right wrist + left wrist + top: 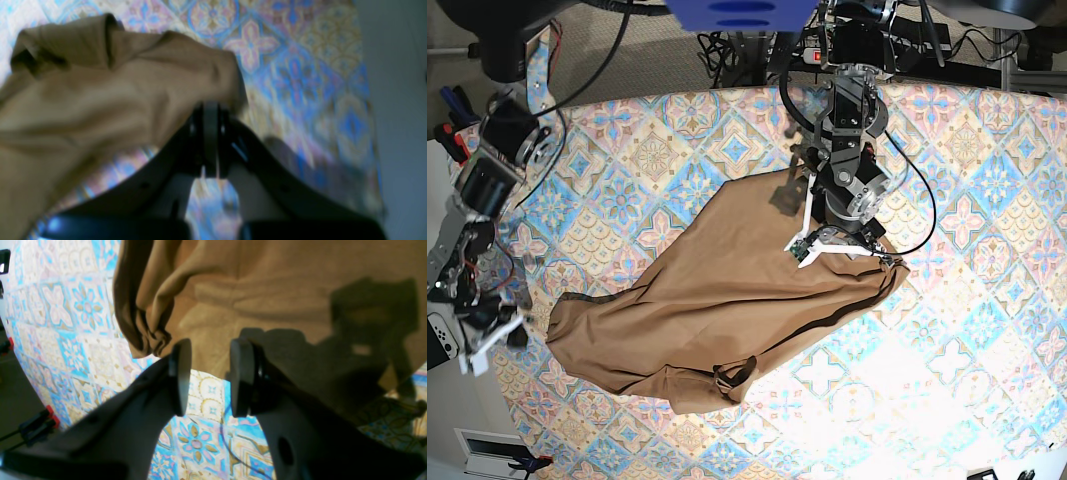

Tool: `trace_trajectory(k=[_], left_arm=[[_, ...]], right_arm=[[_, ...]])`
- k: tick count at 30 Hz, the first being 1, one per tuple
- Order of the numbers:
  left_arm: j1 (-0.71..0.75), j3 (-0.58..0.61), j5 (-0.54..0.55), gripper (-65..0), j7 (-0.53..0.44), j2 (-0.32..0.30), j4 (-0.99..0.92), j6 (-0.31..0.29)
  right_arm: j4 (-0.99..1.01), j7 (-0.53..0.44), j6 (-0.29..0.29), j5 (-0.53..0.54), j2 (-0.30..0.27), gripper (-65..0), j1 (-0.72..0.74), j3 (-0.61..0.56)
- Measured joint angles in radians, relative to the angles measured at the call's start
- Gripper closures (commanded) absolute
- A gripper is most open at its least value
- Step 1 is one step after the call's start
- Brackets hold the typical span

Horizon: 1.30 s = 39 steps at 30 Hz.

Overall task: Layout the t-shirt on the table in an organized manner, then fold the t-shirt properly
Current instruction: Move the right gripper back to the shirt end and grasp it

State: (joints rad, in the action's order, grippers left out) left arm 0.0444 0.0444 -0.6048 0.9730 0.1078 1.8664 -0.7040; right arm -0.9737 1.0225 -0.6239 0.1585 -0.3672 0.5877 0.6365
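Observation:
The tan-brown t-shirt (717, 300) lies crumpled and slanted across the middle of the table (967, 330), with folds along its lower edge. My left gripper (879, 256) hovers at the shirt's right corner. In the left wrist view this left gripper (208, 376) is open, with the t-shirt's edge between its pad tips and table nearer the gripper. My right gripper (515, 335) is at the table's left edge, by the shirt's left corner. In the blurred right wrist view the right gripper (211, 106) is shut, and the t-shirt (100, 83) reaches its tips. I cannot tell whether cloth is pinched.
Cables and arm mounts (897, 45) crowd the table's back edge. A red and black clamp (40, 423) grips the table's edge near the left gripper. Grey floor (397, 116) lies just past the table edge beside the right gripper.

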Motion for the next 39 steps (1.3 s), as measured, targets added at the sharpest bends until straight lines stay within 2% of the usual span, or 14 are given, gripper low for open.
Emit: trace_trajectory(k=[1,2,4,5,9,11,15,17,19,21,23,26,28,39], left_arm=[[0.0,0.0,0.001,-19.6,0.0,0.0,0.0,0.0],[0.0,0.001,0.005,-19.6,-0.002,0.001,0.0,0.0],[0.0,0.001,0.003,-19.6,-0.003,0.0,0.0,0.0],[0.0,0.001,0.003,-19.7,-0.003,0.0,0.0,0.0],[0.0,0.001,0.003,-19.7,-0.003,0.001,0.0,0.0],[0.0,0.0,0.003,-19.7,-0.002,0.0,0.0,0.0],[0.0,0.0,0.003,-19.7,-0.002,0.0,0.0,0.0],[-0.001,0.0,0.002,-19.7,-0.003,0.0,0.0,0.0],[-0.001,0.0,0.002,-19.7,-0.002,0.0,0.0,0.0],[-0.002,0.0,0.003,-19.7,-0.003,0.0,0.0,0.0],[-0.001,-0.001,0.002,-19.7,-0.003,0.0,0.0,0.0],[-0.001,-0.002,0.003,-19.7,-0.003,-0.002,0.0,0.0],[0.0,-0.004,0.002,-19.7,0.0,-0.003,0.0,0.0],[0.0,-0.004,0.002,-19.7,-0.003,-0.003,0.0,0.0]], right_arm=[[-0.005,0.028,0.053,-0.013,0.005,-2.3,-0.01,0.0],[-0.005,0.053,0.09,-0.013,0.008,-9.5,-0.016,0.0],[-0.006,0.069,0.132,-0.01,0.01,-19.0,-0.019,0.0],[-0.007,0.064,0.143,-0.007,0.01,-20.3,-0.015,0.0],[-0.008,0.03,0.137,0.015,0.008,-22.1,-0.003,0.011],[0.008,0.028,0.071,0.052,0.002,-24.9,-0.006,0.024],[0.175,-0.029,0.066,0.083,-0.004,-26.3,0.007,0.027],[0.283,-0.101,0.064,0.084,0.001,-27.2,0.001,0.027],[0.391,-0.158,0.068,0.079,0.003,-31.9,-0.002,0.027],[0.462,-0.201,0.063,0.102,0.001,-39.6,0.007,0.029],[0.492,-0.188,0.074,0.059,-0.002,-44.6,0.062,0.027],[0.491,-0.229,0.053,0.104,0.001,-45.1,0.106,0.026],[0.494,-0.229,0.037,0.091,-0.001,-45.1,0.1,0.026],[0.504,-0.306,0.029,0.077,-0.002,-45.1,0.092,0.024]])
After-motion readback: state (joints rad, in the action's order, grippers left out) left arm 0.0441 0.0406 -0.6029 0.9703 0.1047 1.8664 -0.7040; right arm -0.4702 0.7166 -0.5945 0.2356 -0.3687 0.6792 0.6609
